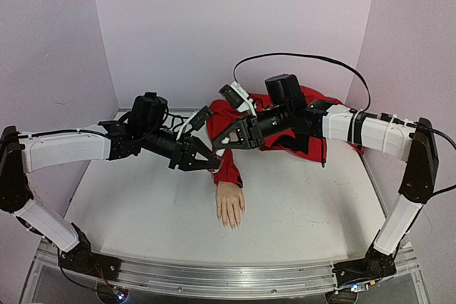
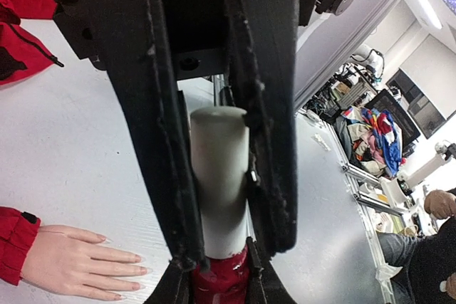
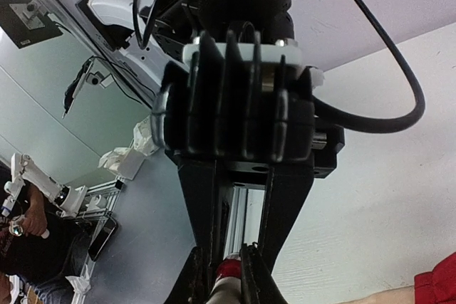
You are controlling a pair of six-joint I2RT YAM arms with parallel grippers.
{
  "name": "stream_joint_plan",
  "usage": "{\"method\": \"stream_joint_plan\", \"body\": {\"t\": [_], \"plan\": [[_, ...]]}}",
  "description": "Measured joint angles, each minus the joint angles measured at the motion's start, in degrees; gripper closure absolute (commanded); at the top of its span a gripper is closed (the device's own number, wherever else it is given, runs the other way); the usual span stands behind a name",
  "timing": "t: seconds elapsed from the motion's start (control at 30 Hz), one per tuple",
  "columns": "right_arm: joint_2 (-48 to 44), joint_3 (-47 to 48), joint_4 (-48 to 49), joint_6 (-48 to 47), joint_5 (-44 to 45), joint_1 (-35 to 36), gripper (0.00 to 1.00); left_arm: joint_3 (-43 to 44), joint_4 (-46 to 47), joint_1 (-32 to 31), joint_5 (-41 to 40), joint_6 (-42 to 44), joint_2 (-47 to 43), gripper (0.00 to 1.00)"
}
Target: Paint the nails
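Left gripper: jaws narrow, clamped on the dark-red body of the polish bottle.
Right gripper: jaws narrow, pinching the white cap of the same bottle, tip to tip with the left gripper.
Bottle position: held in the air between both grippers, above the red sleeve, on the far side of the mannequin hand.
Cap state: seated on the bottle; no brush is visible.
The nails: at the fingertips of the mannequin hand, which lies palm down on the white table with its fingers pointing to the near edge. All visible nails are pale and appear unpainted.
Step in hand: judged to be opening the bottle, with one gripper bracing the body and the other on the cap.
Next move calls for: counter-rotation of cap against body, then a straight pull along the bottle axis to free the brush. Keep the body upright to avoid spilling.
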Motion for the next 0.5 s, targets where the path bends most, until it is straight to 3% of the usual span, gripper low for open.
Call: {"method": "stream_joint_plan", "body": {"t": [0.07,0.23,0.4,0.5], "plan": [[0.0,0.4,0.4,0.1,1.5,-0.1,0.39,-0.4,0.2,-0.1,-2.9,0.3,-1.2,1.00],[-0.2,0.4,-0.1,5.1,14.3,-0.1,0.16,-3.1,2.1,-1.1,-20.3,1.1,-6.2,1.00],[-3.8,-1.2,0.0,13.7,29.3,-0.4,0.18,-4.1,2.6,-1.5,-39.2,3.3,-7.1,1.00],[-6.7,-2.1,0.2,18.8,35.7,-0.6,0.21,-4.0,2.8,-2.0,-46.1,3.6,-5.8,1.00]]}}
